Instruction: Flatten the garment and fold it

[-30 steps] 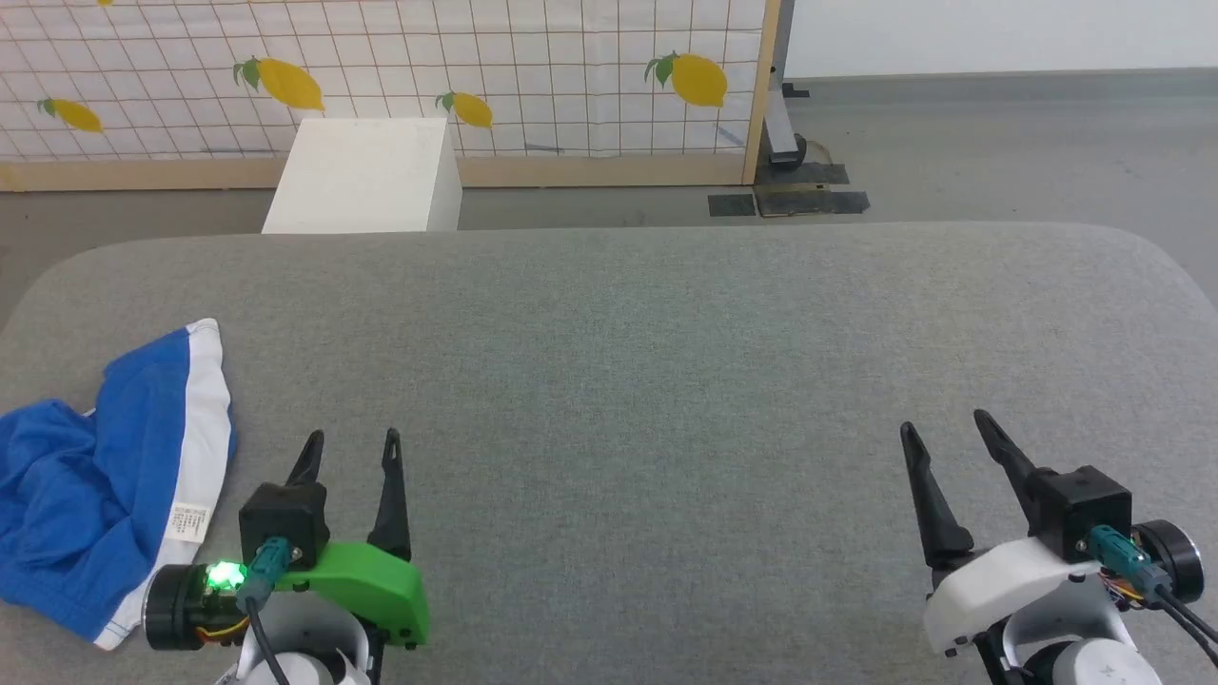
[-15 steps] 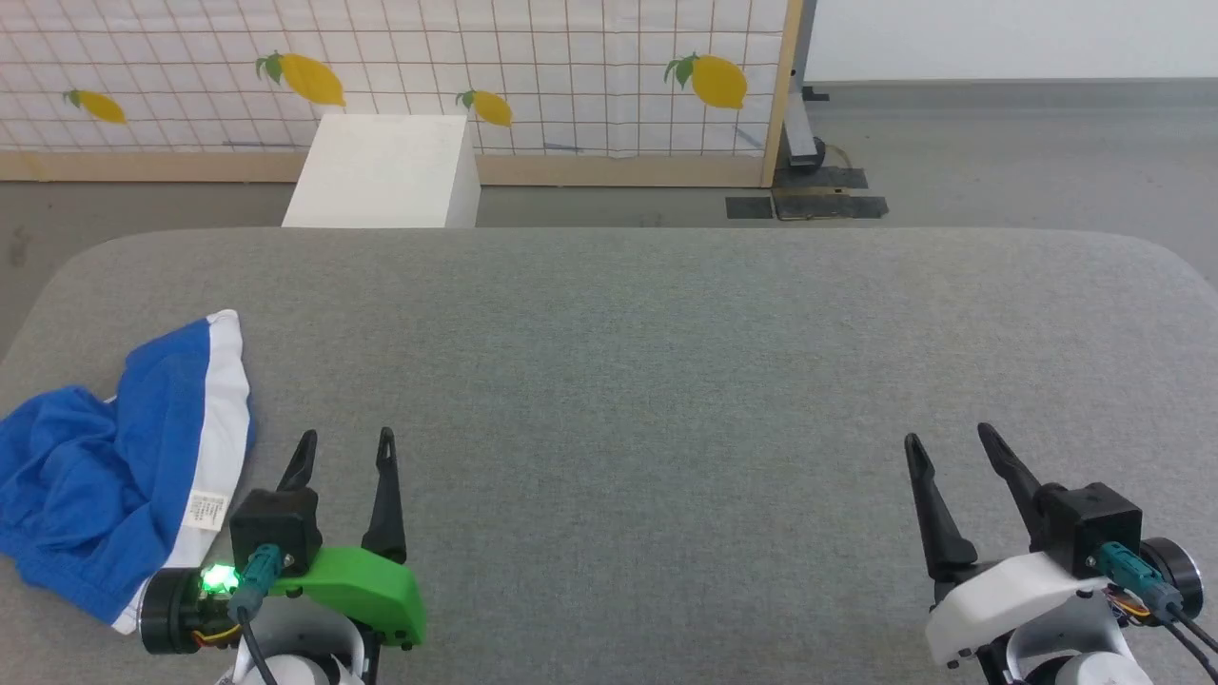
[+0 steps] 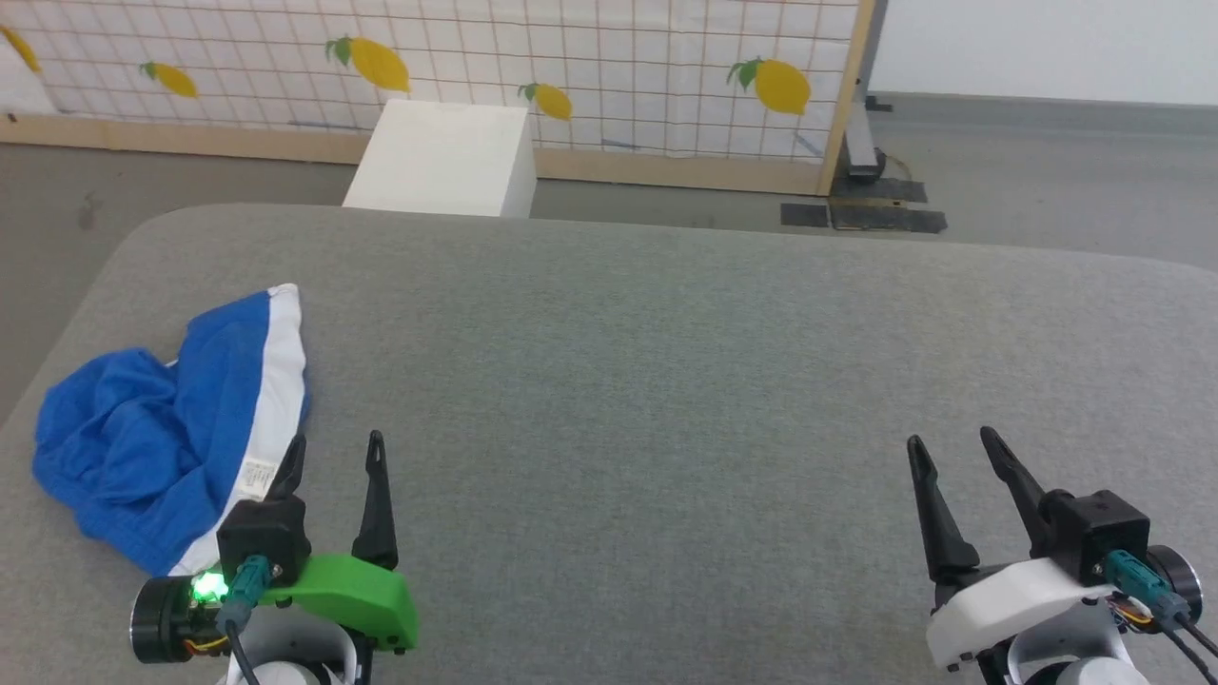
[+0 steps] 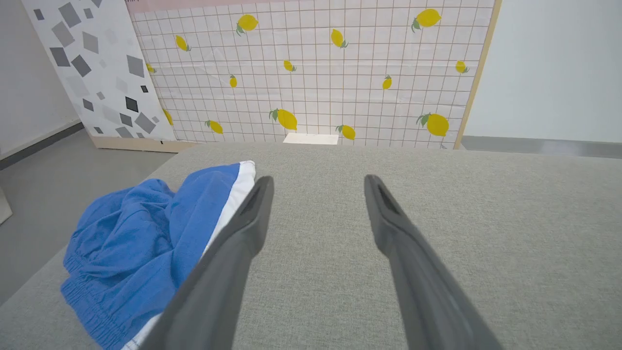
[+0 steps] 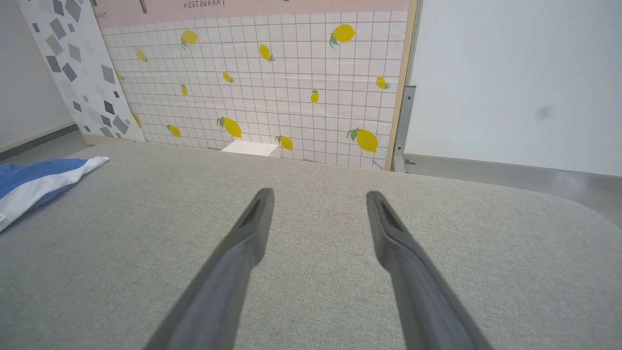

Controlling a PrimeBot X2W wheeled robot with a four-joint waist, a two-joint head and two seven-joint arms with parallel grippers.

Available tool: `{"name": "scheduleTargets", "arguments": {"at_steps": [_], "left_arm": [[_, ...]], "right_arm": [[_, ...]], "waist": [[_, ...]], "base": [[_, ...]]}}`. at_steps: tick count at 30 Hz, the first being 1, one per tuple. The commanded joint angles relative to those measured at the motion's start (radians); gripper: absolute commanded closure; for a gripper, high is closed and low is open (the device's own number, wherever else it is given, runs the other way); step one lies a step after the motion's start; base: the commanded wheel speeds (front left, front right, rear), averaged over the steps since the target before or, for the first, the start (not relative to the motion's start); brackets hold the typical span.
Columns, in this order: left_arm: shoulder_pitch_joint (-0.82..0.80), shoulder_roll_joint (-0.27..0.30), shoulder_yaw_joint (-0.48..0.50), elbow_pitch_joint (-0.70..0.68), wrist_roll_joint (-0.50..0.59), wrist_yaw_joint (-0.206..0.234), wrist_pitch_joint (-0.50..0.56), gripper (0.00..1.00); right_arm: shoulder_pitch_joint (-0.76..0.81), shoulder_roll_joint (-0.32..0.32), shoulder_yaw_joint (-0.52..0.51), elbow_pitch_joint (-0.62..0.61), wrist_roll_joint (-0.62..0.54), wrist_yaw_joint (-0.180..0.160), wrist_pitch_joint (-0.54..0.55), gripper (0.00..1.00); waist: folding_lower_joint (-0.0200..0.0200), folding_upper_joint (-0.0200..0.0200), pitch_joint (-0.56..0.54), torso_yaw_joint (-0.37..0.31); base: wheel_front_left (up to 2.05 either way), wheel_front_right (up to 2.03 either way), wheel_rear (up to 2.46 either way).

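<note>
Grey floor [image 3: 57, 209], pale room. Along the back, from the left: a white shard-print panel [image 4: 97, 63] with grey fragments, then a grid-tiled lemon-print panel [image 3: 618, 76] in a wooden frame, then a plain white wall [image 5: 510, 73]. White box [image 3: 438, 157] stands on the floor in front of the lemon-print panel, just behind the worktop's far edge.

Worktop [image 3: 666, 362]: broad, rounded corners, covered in grey woven fabric.

Far left of it, close to the left edge: the garment [image 3: 143, 447]. Royal blue, bunched and creased, not flat. Its white band [image 3: 276, 381] runs down the right-hand side of the heap, from the far tip toward the near edge. Small white label [image 3: 257, 476] sits low on that band, its print too small to read.

Left hand [image 3: 336, 440] next, at the near edge, right beside the garment. Fingers wide apart, holding nothing, pointing away across the worktop. Its left finger [image 3: 290, 466] crosses the rim of the white band as seen from above, by the label; well above, not touching. Green cover [image 3: 352, 595] on the wrist, green light [image 3: 203, 587] glowing beside it.

Grey fabric stretches between the two hands.

Right hand [image 3: 951, 438] at the near right, well apart from the garment. Fingers spread wide, holding nothing, aimed across the worktop. White cover [image 3: 999, 590] on its wrist.
</note>
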Motion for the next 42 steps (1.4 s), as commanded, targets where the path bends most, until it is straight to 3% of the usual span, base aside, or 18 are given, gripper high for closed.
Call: {"name": "scheduleTargets", "arguments": {"at_steps": [1,42], "left_arm": [[0.020,0.000,0.002,-0.004,-0.006,0.000,-0.012,0.00],[0.067,0.003,0.025,-0.014,-0.033,0.016,-0.098,0.00]], "right_arm": [[0.017,0.000,0.000,0.002,0.010,0.000,-0.013,0.00],[0.043,0.000,0.018,0.014,0.074,-0.001,-0.100,0.00]], "waist": [[0.0000,0.0000,0.001,0.023],[0.0000,0.0000,-0.013,0.271]], "base": [[0.00,0.00,0.00],[0.00,0.00,0.00]]}}
